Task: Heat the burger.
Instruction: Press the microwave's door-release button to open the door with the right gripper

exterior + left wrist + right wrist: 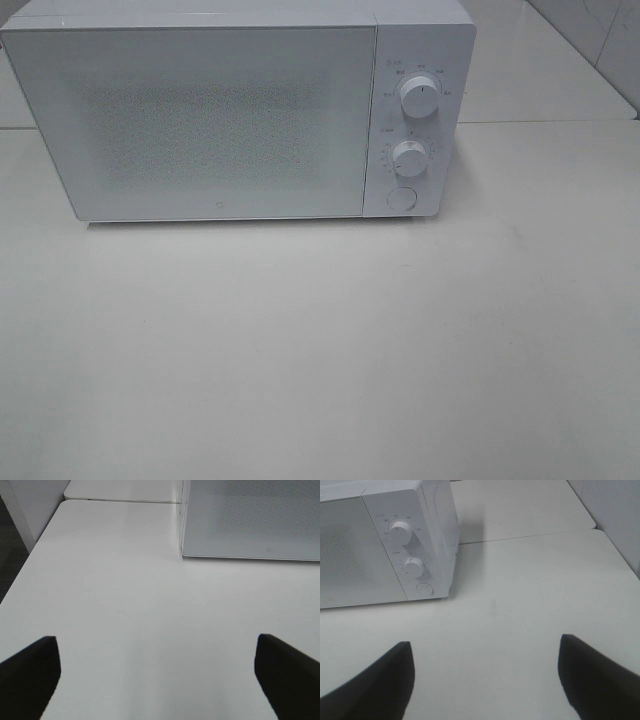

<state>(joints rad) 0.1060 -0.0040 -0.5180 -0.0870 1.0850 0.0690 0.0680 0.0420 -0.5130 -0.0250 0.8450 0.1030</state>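
The burger shows in no view. A white microwave (240, 110) stands at the back of the white table with its door shut; it also shows in the left wrist view (250, 520) and the right wrist view (385, 545). It has two knobs, an upper one (419, 96) and a lower one (409, 158), and a round button (400, 199) on its right panel. My left gripper (157, 680) is open and empty above the table, in front of the microwave's left corner. My right gripper (485, 680) is open and empty in front of the control panel. Neither gripper shows in the exterior view.
The white table (320, 350) stretches in front of the microwave. Its left edge (25, 565) drops to a dark floor. A second table surface (520, 505) lies behind, with a seam between them. A tiled wall (600, 40) stands at the back right.
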